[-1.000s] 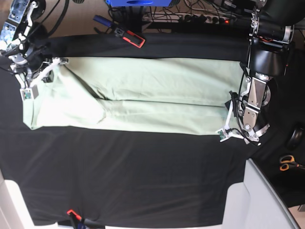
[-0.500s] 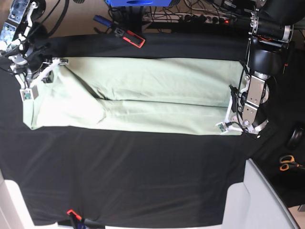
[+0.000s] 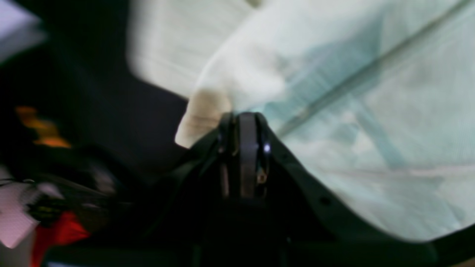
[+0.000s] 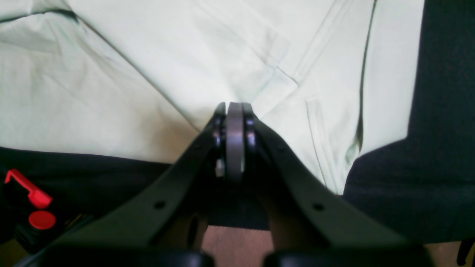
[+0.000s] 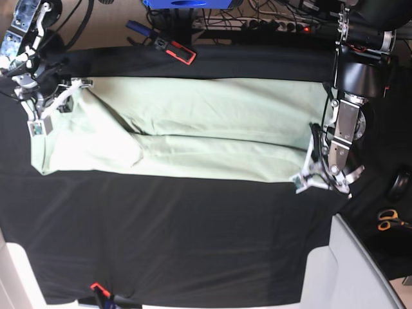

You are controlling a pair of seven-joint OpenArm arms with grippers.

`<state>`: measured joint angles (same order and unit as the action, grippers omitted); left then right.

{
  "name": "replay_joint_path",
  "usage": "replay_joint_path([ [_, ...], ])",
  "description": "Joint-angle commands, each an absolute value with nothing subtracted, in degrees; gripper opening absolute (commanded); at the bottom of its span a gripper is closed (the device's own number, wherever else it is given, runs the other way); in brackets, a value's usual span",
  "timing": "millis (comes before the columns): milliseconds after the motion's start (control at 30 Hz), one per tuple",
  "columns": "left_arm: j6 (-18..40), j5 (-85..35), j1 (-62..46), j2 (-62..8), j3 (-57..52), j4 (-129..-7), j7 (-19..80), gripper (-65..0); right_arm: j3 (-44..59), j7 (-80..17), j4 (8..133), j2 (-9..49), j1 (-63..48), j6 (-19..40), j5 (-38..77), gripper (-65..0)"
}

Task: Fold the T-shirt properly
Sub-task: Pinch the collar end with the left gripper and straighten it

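Observation:
The pale mint-green T-shirt [image 5: 193, 132] lies across the black cloth, its left end held up by my right gripper, folded into a long band, with a sleeve fold near its left end. My left gripper [image 5: 310, 177] is at the shirt's near right corner. In the left wrist view its jaws [image 3: 243, 120] are pressed together, with the T-shirt [image 3: 371, 111] bunched up at their tip. My right gripper [image 5: 64, 96] is at the far left corner. The right wrist view shows it [image 4: 233, 109] shut, and creases in the T-shirt [image 4: 148, 74] run into its tip.
A black cloth [image 5: 180, 238] covers the table. A red and black clamp [image 5: 180, 51] sits at the far edge and another red clamp [image 5: 98, 288] at the near edge. Orange-handled scissors [image 5: 388, 219] lie off to the right, next to a grey panel [image 5: 354, 270].
My left gripper has closed from wide open onto the shirt's near right corner and shifted slightly. The right arm and the rest of the shirt have not moved.

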<state>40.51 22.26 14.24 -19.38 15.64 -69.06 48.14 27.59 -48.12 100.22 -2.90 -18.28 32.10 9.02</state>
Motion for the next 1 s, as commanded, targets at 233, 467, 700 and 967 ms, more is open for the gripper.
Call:
replay_joint_path([
  [233, 40.0, 18.7, 13.7, -20.6, 15.4, -82.5, 56.6, -59.5, 27.6, -47.3, 101.2, -2.5, -17.4, 32.1, 9.6, -65.0],
  [467, 40.0, 12.1, 7.2, -23.8, 15.7, -92.7, 59.8, -61.5, 27.6, -47.3, 101.2, -2.5, -17.3, 32.0, 9.6, -65.0],
  [700, 40.0, 12.0, 1.5, -25.1, 15.4, -95.6, 59.8, -61.5, 27.6, -49.0, 101.2, -2.5, -16.1, 31.9, 9.6, -65.0],
  [967, 40.0, 11.4, 2.2, -23.3, 9.2, -95.0, 59.4, -60.8, 27.6, -50.9, 101.2, -2.5, -14.5, 32.0, 9.6, -65.0],
])
